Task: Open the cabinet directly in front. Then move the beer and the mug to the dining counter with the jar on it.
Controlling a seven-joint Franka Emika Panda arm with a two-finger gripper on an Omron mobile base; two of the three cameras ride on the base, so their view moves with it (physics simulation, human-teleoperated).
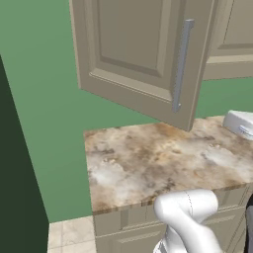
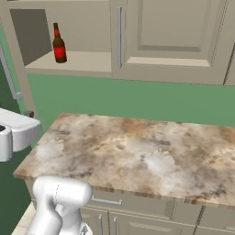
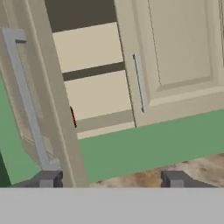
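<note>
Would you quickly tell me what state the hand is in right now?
Hand: open, its two fingertips set wide apart, holding nothing; the open cabinet door's handle lies just above the left tip.

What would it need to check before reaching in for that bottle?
1. Cabinet left door swung open: ok.
2. Beer upright on the shelf: ok.
3. Gripper open, nothing between its fingers: ok.
4. Path to the beer clear: not ok; in the hand view the open door's edge hides most of it.
5. Mug located: cannot tell.
6. Right door shut: ok.
</note>
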